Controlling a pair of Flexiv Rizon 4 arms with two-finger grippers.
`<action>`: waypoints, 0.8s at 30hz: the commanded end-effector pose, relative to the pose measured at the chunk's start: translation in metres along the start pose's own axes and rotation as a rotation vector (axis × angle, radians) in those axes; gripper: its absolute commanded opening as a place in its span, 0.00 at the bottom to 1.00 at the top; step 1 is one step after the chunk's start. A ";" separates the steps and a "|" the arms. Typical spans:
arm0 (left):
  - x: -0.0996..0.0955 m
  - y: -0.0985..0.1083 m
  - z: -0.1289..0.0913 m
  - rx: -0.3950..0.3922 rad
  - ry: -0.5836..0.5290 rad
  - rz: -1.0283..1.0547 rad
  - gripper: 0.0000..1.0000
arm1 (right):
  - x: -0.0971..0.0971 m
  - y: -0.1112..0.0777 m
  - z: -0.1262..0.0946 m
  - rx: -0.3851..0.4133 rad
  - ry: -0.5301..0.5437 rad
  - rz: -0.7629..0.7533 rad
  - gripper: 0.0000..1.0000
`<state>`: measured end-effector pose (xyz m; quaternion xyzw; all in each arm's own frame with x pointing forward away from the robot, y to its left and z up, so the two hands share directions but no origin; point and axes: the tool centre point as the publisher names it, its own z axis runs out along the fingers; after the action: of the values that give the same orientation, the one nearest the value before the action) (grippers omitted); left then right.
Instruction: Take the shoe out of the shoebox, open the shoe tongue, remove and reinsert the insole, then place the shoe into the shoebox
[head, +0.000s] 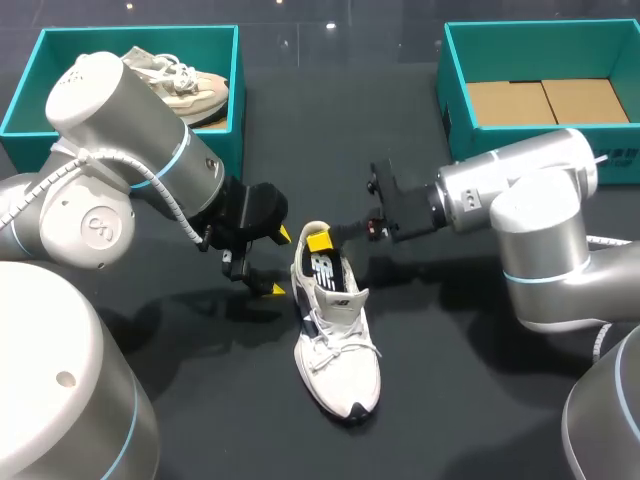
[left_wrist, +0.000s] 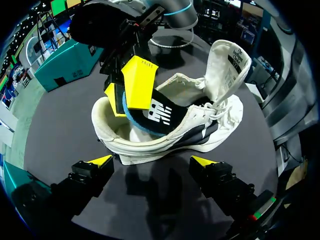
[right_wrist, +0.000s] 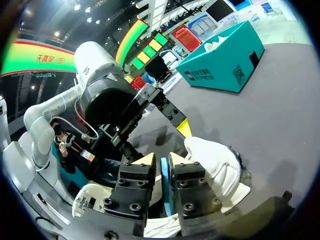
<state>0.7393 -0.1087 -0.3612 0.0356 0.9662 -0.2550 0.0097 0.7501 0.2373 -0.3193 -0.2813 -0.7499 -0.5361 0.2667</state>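
A white shoe (head: 338, 345) lies on the dark table at the middle, toe toward the front edge. Its tongue (left_wrist: 231, 65) is folded up and away from the opening. A black insole (head: 326, 268) with a blue edge stands partly out of the heel opening. My right gripper (head: 318, 241) is shut on the insole's heel end; in the right wrist view the blue edge (right_wrist: 164, 186) sits between the two close fingers. My left gripper (head: 280, 262) is open just left of the shoe's heel, its fingertips (left_wrist: 102, 160) short of the shoe's side (left_wrist: 170, 142), touching nothing.
A teal shoebox (head: 30, 75) at the back left holds another pale shoe (head: 185, 85). A second teal box (head: 452, 95) at the back right has brown cardboard (head: 545, 100) on its floor. Dark tabletop lies around the shoe.
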 end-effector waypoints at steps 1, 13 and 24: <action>0.001 0.000 0.000 -0.001 -0.001 0.000 1.00 | -0.011 -0.005 0.005 0.001 0.013 0.024 0.00; 0.001 0.000 0.000 -0.001 -0.001 0.000 1.00 | -0.007 -0.035 0.003 -0.032 0.012 0.102 0.00; 0.001 0.000 0.000 -0.001 -0.001 0.000 1.00 | 0.003 -0.018 -0.002 -0.002 -0.025 0.027 0.73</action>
<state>0.7393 -0.1087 -0.3612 0.0356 0.9662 -0.2550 0.0097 0.7335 0.2319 -0.3354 -0.2973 -0.7413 -0.5395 0.2666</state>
